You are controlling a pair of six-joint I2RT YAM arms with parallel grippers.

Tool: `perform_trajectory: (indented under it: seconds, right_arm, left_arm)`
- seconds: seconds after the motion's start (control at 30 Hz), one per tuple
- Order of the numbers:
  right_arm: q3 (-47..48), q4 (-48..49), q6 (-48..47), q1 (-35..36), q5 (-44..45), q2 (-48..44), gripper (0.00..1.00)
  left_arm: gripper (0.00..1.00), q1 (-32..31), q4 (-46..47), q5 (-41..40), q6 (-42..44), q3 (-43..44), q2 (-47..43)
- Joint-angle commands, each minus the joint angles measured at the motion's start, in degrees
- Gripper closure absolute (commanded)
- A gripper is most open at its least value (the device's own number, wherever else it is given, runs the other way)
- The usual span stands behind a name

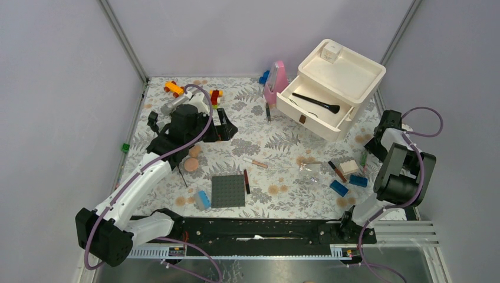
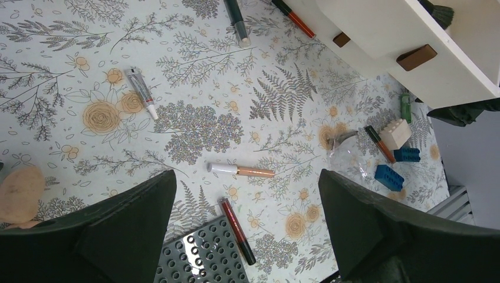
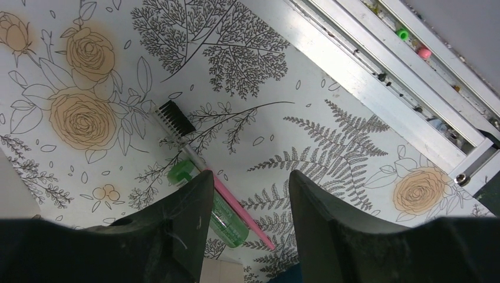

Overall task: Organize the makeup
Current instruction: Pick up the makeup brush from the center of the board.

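Floral-printed bench (image 1: 265, 138) inside a grey-walled booth. Makeup, mostly loose on the cloth: one black brush (image 1: 317, 104) lying in the open drawer of a white organiser (image 1: 348, 73) at the far right corner; a pale pink stick (image 2: 242, 170) near the middle; a red-and-black stick (image 2: 237, 230) just beside a grey studded plate (image 1: 228, 191) towards the near edge; a small silver tube (image 2: 141, 92) farther back; a dark pencil (image 1: 267, 111) in front of an upright pink object (image 1: 276, 82) beside the organiser; two round peach puffs (image 1: 191, 165) left of middle, close together; a second red-and-black stick (image 1: 337, 171) just beside a beige toy brick (image 1: 348, 167) towards the right edge; a green tube (image 3: 227, 221), a pink stick (image 3: 239, 207) and a small black-toothed comb (image 3: 176, 117) lying together at the right edge. Other items: blue bricks (image 1: 339, 187) near the beige brick; coloured bricks (image 1: 174, 88) at the far left corner. Left tool (image 2: 246, 175): jaws fully apart, nothing between them, above the middle of the bench. Right tool (image 3: 250, 177): jaws partly apart, gripping nothing, above the green tube and pink stick.
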Motion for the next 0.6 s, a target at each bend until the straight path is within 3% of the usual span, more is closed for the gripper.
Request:
perform_trajectory:
  seconds: [0.0, 0.57]
  right_arm:
    - [-0.4, 2.3, 0.5, -0.3, -1.6, 0.2, 0.43]
    - [-0.5, 3.1, -0.7, -0.3, -6.0, 1.9, 0.44]
  left_arm:
    - [0.01, -0.3, 2.8, -0.4, 0.5, 2.2, 0.0]
    - [0.01, -0.3, 2.9, -0.7, 0.5, 1.1, -0.4]
